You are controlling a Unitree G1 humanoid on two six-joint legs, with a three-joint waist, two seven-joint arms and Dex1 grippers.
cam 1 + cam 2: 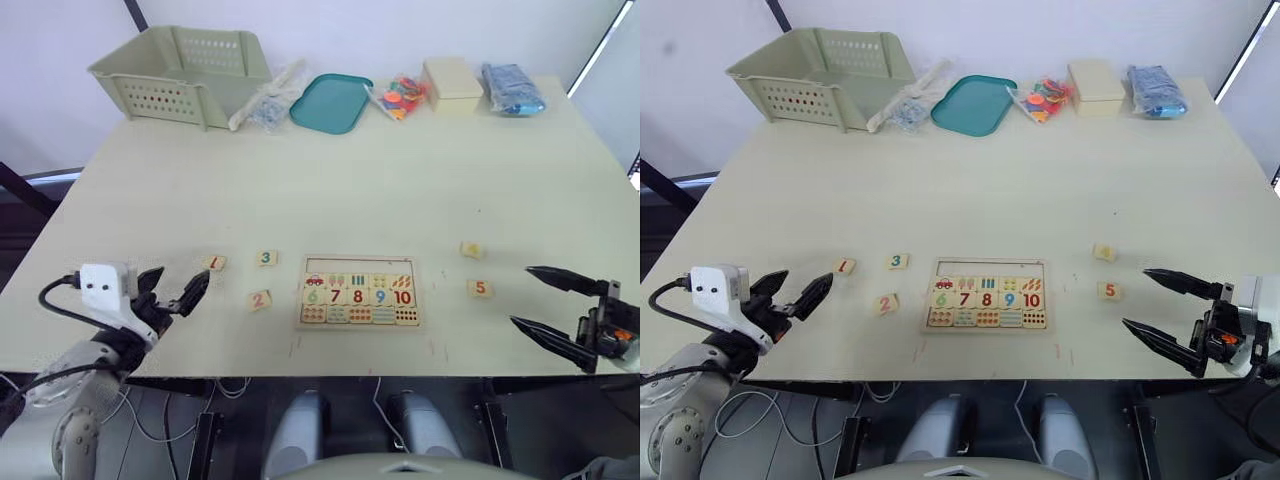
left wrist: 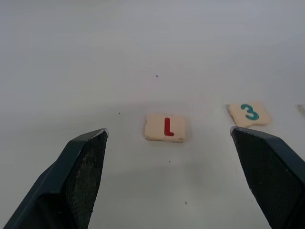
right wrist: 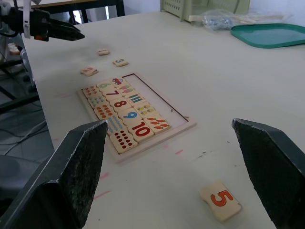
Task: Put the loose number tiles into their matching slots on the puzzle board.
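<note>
From my left wrist camera I read the small square pale-wood tile with a red 1 (image 2: 165, 128) lying flat between the spread fingers of the left tool (image 1: 172, 290); the head cameras make it tiny. The flat rectangular pale-wood puzzle board (image 1: 359, 291) sits mid-table, its top row of slots (image 1: 358, 264) bare. The right tool (image 1: 1158, 313) is wide apart near the tile with an orange 5 (image 3: 220, 199). The tile beyond it (image 1: 471, 250) is perhaps a yellow 4.
</note>
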